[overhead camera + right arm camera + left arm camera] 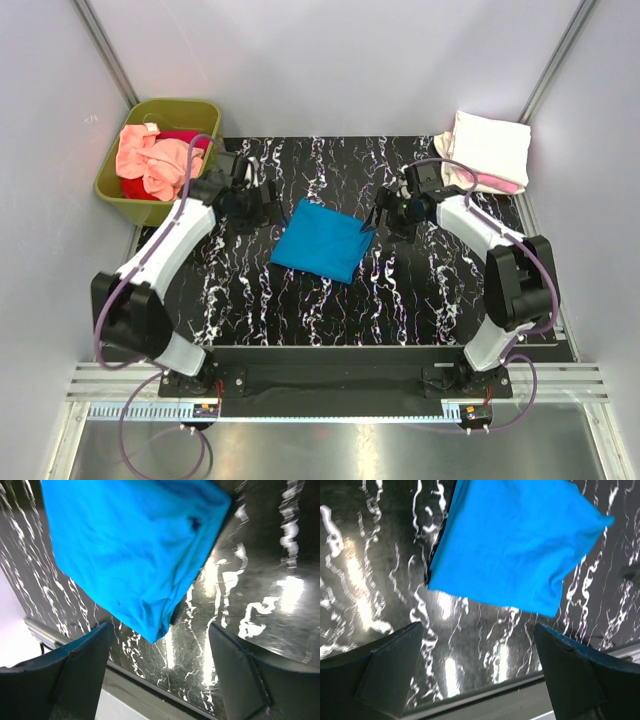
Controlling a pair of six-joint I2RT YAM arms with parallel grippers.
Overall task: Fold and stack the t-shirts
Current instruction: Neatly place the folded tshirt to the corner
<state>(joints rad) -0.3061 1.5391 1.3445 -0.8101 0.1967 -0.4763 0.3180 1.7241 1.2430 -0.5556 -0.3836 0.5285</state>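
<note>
The folded blue shirt (318,243) lies on the table (420,290) between the left claw (252,207) and right claw (390,216), just ahead of each, both spread wide.

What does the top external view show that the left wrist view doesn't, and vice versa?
Only top external: the olive-green tub of pink and red shirts, and the cream-white stack at far right. Only left wrist: the left gripper close up, open, nothing between its fingers. Both: the folded blue shirt on the black marbled table.
</note>
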